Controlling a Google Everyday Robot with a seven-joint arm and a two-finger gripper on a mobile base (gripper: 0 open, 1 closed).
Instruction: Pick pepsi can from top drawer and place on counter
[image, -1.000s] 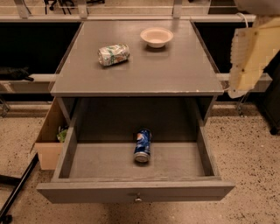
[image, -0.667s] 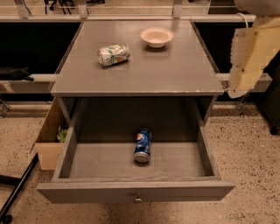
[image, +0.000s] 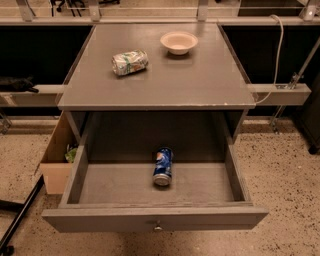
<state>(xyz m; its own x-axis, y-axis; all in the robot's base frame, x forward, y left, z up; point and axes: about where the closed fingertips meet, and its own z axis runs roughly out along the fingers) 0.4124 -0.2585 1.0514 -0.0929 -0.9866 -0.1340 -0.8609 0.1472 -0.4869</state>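
Observation:
The pepsi can (image: 163, 166) is blue with a silver end and lies on its side in the middle of the open top drawer (image: 100, 220), its end pointing toward the front panel. The drawer is pulled fully out below the counter (image: 200, 75), and its small metal knob (image: 157, 227) shows on the front panel. The gripper is not in view, and no part of the arm shows.
A crushed silver-green can (image: 129, 62) and a small pale bowl (image: 179, 42) sit at the back of the counter. A brown cardboard box (image: 56, 160) stands on the floor left of the drawer. A black pole (image: 20, 220) lies at the bottom left. A cable (image: 276, 55) hangs at the right.
The pale arm that stood at the right edge of the view has gone out of view. The can, drawer and counter items have not moved.

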